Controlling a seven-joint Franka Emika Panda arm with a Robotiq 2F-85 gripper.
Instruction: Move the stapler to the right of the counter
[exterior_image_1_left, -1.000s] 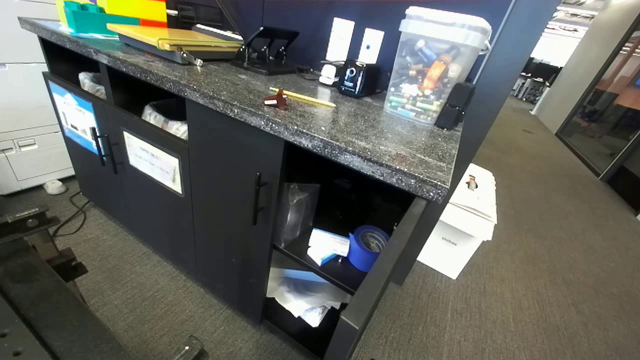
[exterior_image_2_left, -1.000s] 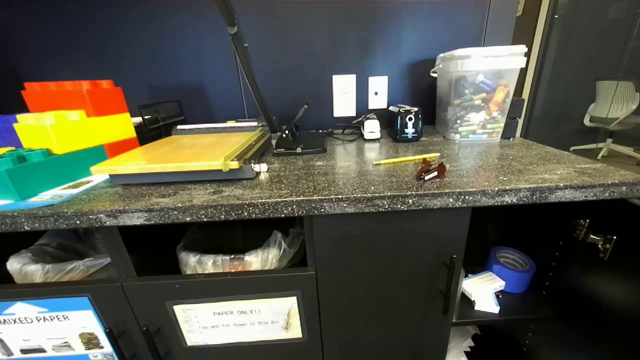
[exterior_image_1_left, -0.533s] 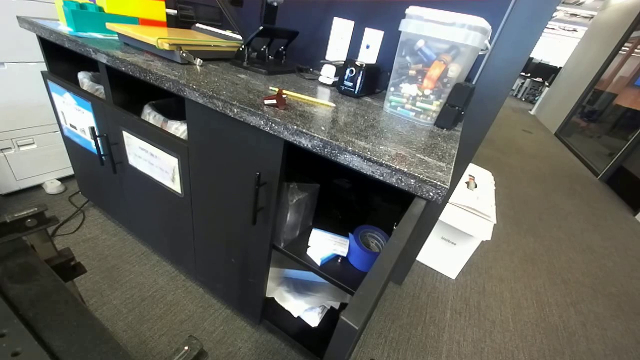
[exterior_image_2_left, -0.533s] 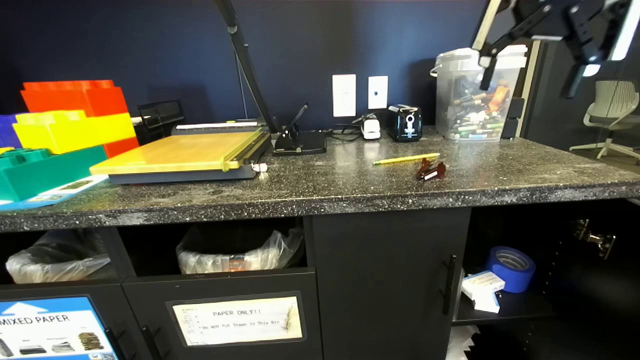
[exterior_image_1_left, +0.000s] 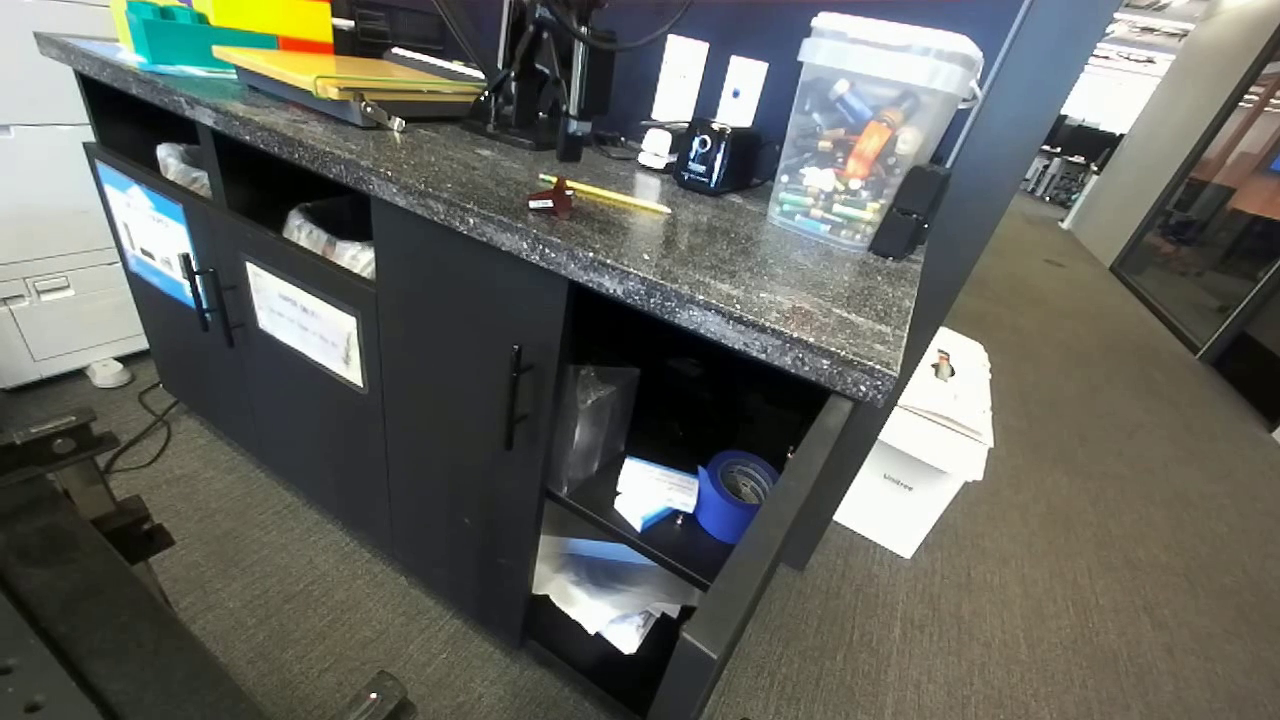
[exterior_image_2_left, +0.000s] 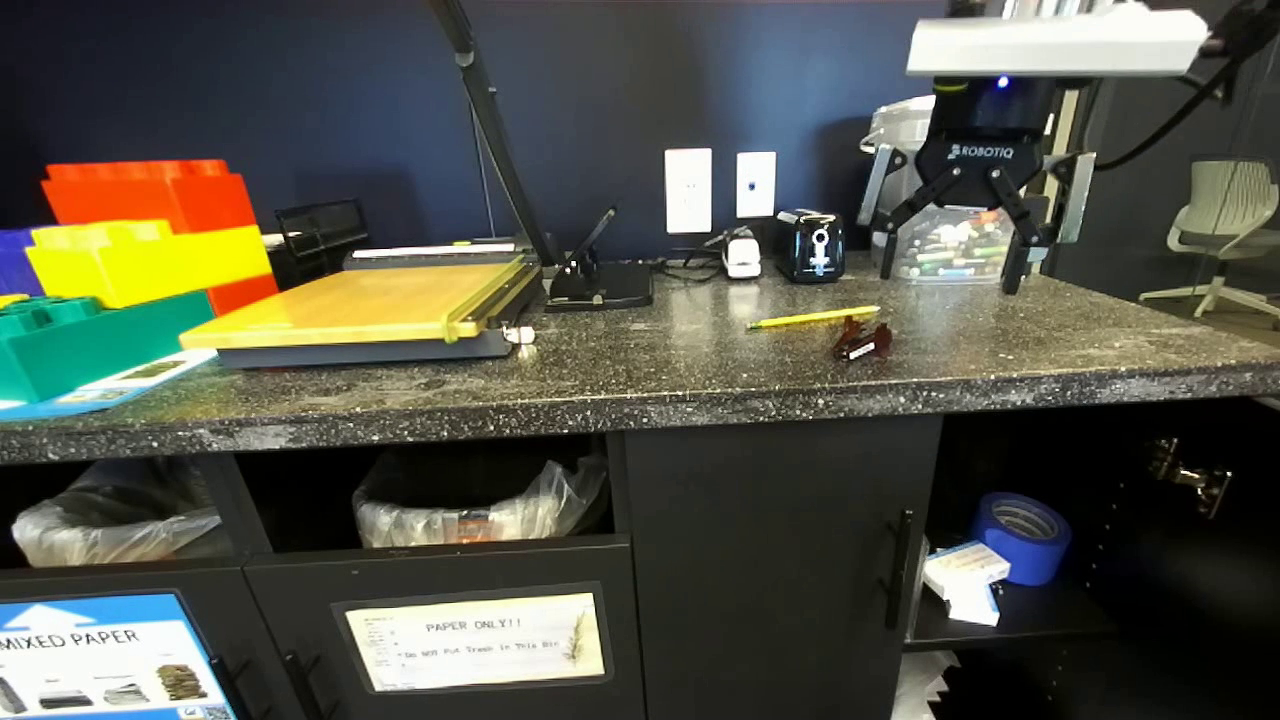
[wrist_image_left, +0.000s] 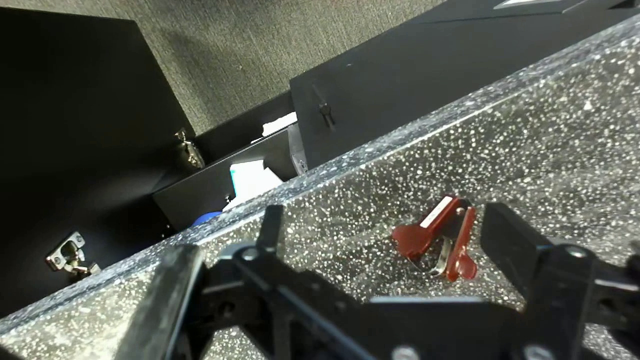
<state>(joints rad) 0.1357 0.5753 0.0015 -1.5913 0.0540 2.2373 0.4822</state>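
The hand (exterior_image_2_left: 950, 266) is hovering above the tabletop (exterior_image_2_left: 640, 362), its 2 fingers standing apart. Lower than the hand, a dark red staple remover (exterior_image_2_left: 863, 342) is lying, in the wrist view showing between the fingers; a yellow pencil (exterior_image_2_left: 812, 318) is resting just beside the remover.

Pencil (exterior_image_2_left: 813, 318), bucket (exterior_image_1_left: 862, 130) on speckled counter (exterior_image_2_left: 640, 360)

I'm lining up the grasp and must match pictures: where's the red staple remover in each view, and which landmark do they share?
In an exterior view: staple remover left of centre, upper half.
In an exterior view: staple remover right of centre, about mid-height.
Wrist view: staple remover right of centre, framed by the open tool.
Shared landmark: front edge of the counter.
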